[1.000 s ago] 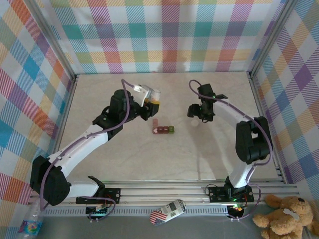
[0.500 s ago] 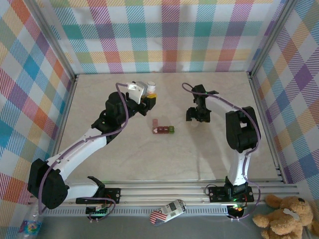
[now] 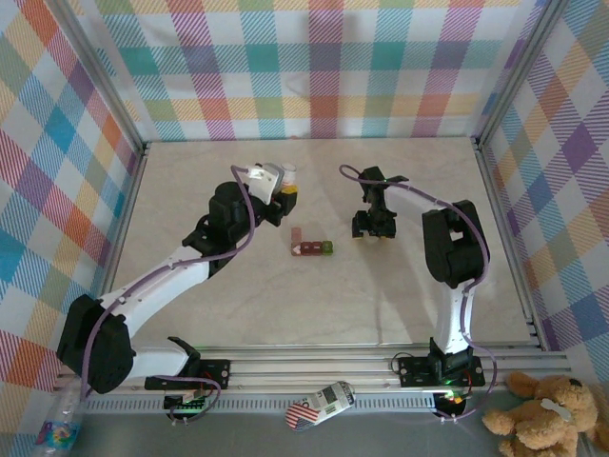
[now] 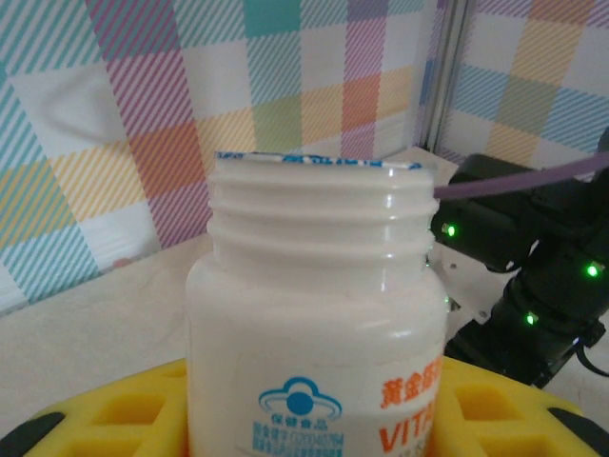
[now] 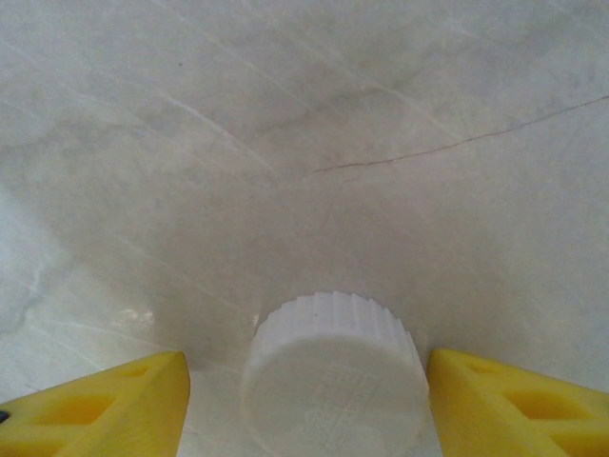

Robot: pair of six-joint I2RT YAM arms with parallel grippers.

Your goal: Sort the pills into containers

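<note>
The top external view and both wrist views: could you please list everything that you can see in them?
containers: one L of five joined compartments, four pink to dark red, one green, centre of the table.
bottle: one, white with orange print, uncapped, in the left tool.
cap: one, white, ribbed, on the table, flanked by the right tool.
teddy bear: one, brown, beyond the table's near right corner.
table: one, beige marbled.
left tool: one, yellow fingers, shut on the bottle.
right tool: one, yellow fingers, open astride the cap.
</note>
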